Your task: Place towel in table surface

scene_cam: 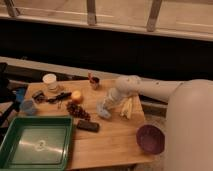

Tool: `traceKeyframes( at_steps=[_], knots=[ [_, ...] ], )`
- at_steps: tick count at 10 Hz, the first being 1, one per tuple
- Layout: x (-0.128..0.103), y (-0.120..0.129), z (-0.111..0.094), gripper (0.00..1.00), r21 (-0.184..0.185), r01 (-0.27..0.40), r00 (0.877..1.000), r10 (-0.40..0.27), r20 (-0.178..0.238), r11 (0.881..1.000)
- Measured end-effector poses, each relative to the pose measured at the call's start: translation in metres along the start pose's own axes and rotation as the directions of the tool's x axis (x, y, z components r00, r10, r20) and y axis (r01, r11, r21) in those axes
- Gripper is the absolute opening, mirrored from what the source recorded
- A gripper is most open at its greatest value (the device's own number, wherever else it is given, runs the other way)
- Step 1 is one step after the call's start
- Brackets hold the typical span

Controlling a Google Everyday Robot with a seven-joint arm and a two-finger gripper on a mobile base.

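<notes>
A small pale blue towel [104, 112] lies just below my gripper [107, 104] on the middle of the wooden table [115, 145]. The gripper is opening just above the towel. My white arm [150, 90] reaches in from the right. The towel is between the grapes and the bananas.
Bananas [126, 107] lie just right of the towel and dark grapes [77, 111] just left. A black remote [87, 126], green tray [36, 145], purple bowl [150, 139], orange fruit [76, 96], white cup [50, 81], blue cup [27, 106] and small red cup [93, 81] are also on the table.
</notes>
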Motion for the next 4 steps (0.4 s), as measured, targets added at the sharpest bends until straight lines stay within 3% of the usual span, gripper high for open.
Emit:
traceKeyframes(
  at_steps=[4],
  knots=[
    [0.0014,0.0003,0.0007,0.67,-0.004,0.0,1.0,0.0,-0.002,1.0]
  ],
)
